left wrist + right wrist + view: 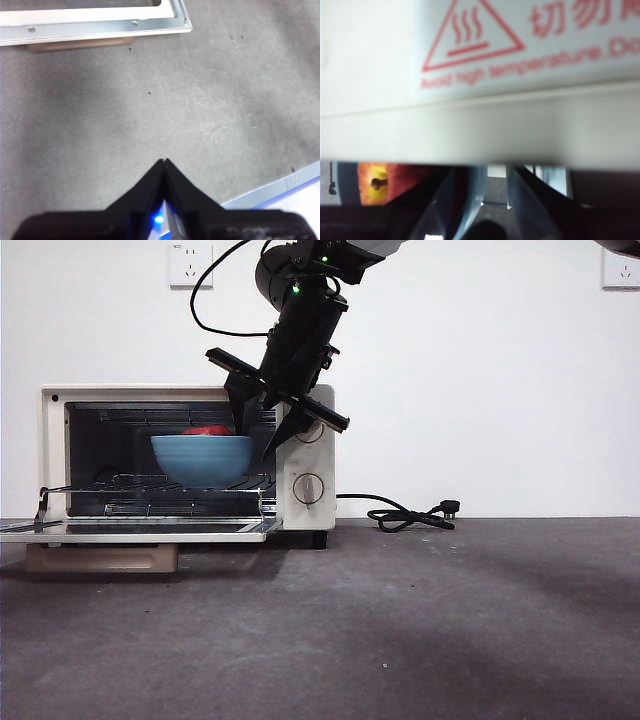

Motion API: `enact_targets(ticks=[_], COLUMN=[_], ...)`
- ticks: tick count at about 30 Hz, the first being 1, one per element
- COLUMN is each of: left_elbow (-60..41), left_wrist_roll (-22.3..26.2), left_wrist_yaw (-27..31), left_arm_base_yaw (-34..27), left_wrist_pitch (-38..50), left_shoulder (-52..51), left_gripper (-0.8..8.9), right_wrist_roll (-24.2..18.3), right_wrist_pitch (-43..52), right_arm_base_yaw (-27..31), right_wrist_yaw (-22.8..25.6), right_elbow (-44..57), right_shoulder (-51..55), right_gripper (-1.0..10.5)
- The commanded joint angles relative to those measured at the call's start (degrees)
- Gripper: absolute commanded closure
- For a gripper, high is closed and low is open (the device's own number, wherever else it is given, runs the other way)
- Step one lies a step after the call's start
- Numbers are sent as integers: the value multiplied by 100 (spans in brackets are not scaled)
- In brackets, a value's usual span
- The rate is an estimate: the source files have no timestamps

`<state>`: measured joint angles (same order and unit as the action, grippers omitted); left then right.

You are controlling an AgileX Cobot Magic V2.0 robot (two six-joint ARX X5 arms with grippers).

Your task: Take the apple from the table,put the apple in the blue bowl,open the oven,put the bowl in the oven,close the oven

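The oven [312,445] stands open, its door [140,530] folded flat onto the table [420,620]. Inside, the blue bowl [203,462] sits level at the wire rack with the apple [207,430] in it. My right gripper [256,440] reaches in from above at the bowl's right rim. In the right wrist view its jaws stand apart around the bowl wall [472,195], with a gap on one side, and the apple [380,182] shows beneath the oven top [470,130]. My left gripper [165,161] hangs shut over bare table [150,110], near the door's corner [182,25].
The door's beige handle [100,558] juts below the lowered door toward the front. A black cord and plug [410,517] lie on the table right of the oven. The table's edge [280,190] shows close beside the left gripper.
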<state>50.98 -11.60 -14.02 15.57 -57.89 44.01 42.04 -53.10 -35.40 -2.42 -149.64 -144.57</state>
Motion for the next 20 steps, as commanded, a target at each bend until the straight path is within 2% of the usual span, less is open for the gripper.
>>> enact_targets(ticks=[1,4,10,13,16,20], left_elbow=[-55,-55,-55,-55,-55,-55], left_wrist_roll=[48,114,160,195,369,476], left_wrist_yaw=[15,26,87,391,597,597], left_arm_base_yaw=[24,22,22,15,-50,-339], left_wrist_pitch=[-9,-7,63,101,157,245], left_shoulder=[-20,-20,-15,2,59,223], left_gripper=[818,818,819,819,821,822], right_wrist_roll=[-33,-103,-525,-802,-1257,-2168], right_wrist_pitch=[24,-166,-719,-1211,-1777,-2573], right_arm_base_yaw=[24,24,22,22,11,-68], right_wrist_yaw=[87,251,544,699,807,1213], right_elbow=[-212,-492,-1204,-1681,-2223,-3040], right_shoulder=[-98,-98,-98,-98,-98,-98], right_gripper=[770,770,770,770,781,795])
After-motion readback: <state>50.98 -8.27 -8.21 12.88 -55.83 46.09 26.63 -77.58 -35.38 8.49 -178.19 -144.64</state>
